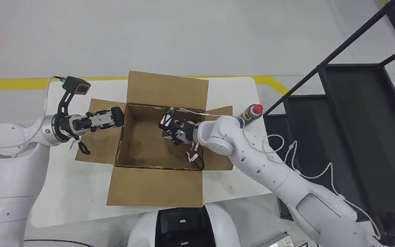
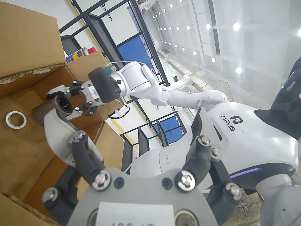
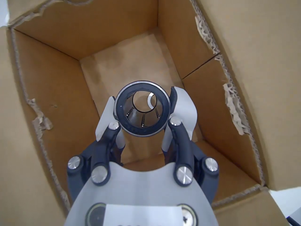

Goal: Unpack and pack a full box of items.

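Observation:
An open cardboard box (image 1: 162,183) sits mid-table. My right gripper (image 1: 172,125) hangs inside it, shut on a metal cylindrical bearing (image 3: 142,111) with a black end ring; I look straight through its bore to the box floor (image 3: 122,55). The same right gripper (image 2: 70,99) and the bearing (image 2: 61,101) show in the left wrist view above the box floor. A small metal ring (image 2: 15,120) lies flat on that floor. My left gripper (image 1: 116,117) stays at the box's left rim, open and holding nothing; its fingers (image 2: 61,128) are spread wide.
A blue and yellow spray can (image 1: 251,112) with a red cap stands on the table just outside the box's right flap. Dark metal steps (image 1: 345,111) rise at the right beyond the table. The box flaps (image 1: 166,90) are folded outward.

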{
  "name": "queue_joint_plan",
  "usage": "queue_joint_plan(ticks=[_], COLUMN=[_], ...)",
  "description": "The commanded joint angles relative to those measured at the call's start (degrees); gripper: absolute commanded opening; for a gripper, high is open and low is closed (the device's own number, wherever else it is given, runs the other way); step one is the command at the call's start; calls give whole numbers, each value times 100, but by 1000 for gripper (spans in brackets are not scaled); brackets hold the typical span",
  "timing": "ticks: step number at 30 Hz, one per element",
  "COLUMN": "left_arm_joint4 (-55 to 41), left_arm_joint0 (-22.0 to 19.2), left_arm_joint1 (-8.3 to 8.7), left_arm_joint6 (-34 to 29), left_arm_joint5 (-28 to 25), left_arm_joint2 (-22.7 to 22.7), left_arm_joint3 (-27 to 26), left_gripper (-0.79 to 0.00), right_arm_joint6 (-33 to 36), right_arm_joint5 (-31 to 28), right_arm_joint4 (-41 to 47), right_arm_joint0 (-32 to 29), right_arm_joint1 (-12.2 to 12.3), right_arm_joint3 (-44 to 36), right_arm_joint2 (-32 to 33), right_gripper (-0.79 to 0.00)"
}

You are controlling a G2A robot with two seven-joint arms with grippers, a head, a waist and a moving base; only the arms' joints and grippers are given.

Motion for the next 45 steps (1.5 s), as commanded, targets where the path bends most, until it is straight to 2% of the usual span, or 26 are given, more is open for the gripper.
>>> queue_joint_plan(ticks=[1, 7, 14, 15, 16, 17, 18, 24, 30, 38, 41, 45], left_arm_joint4=[0, 0, 0, 0, 0, 0, 0, 0, 0, 0, 0, 0], left_arm_joint0=[0, 0, 0, 0, 0, 0, 0, 0, 0, 0, 0, 0], left_arm_joint1=[0, 0, 0, 0, 0, 0, 0, 0, 0, 0, 0, 0], left_arm_joint6=[0, 0, 0, 0, 0, 0, 0, 0, 0, 0, 0, 0], left_arm_joint5=[0, 0, 0, 0, 0, 0, 0, 0, 0, 0, 0, 0], left_arm_joint2=[0, 0, 0, 0, 0, 0, 0, 0, 0, 0, 0, 0], left_arm_joint3=[0, 0, 0, 0, 0, 0, 0, 0, 0, 0, 0, 0], left_gripper=[0, 0, 0, 0, 0, 0, 0, 0, 0, 0, 0, 0], right_arm_joint6=[-105, -407, -564, -563, -546, -535, -531, -543, -290, 33, -108, -694], right_arm_joint5=[83, 188, 229, 222, 216, 217, 215, 75, -271, -1036, -1300, -1584], right_arm_joint4=[39, 22, -98, -111, -150, -173, -188, -198, -118, 306, 387, 210], right_arm_joint0=[172, 518, 722, 744, 769, 785, 796, 775, 327, -1183, -1807, -2581], right_arm_joint1=[-124, -464, -770, -801, -830, -856, -879, -875, -538, 137, 330, 509], right_arm_joint3=[428, 1220, 1715, 1765, 1812, 1854, 1892, 1770, 651, -1647, -2291, -2823], right_arm_joint2=[-196, -665, -1008, -1033, -1060, -1079, -1090, -914, -197, 1752, 2613, 3672], right_gripper=[-785, -785, -785, -634, -394, -28, 0, 0, 0, 0, 0, 0])
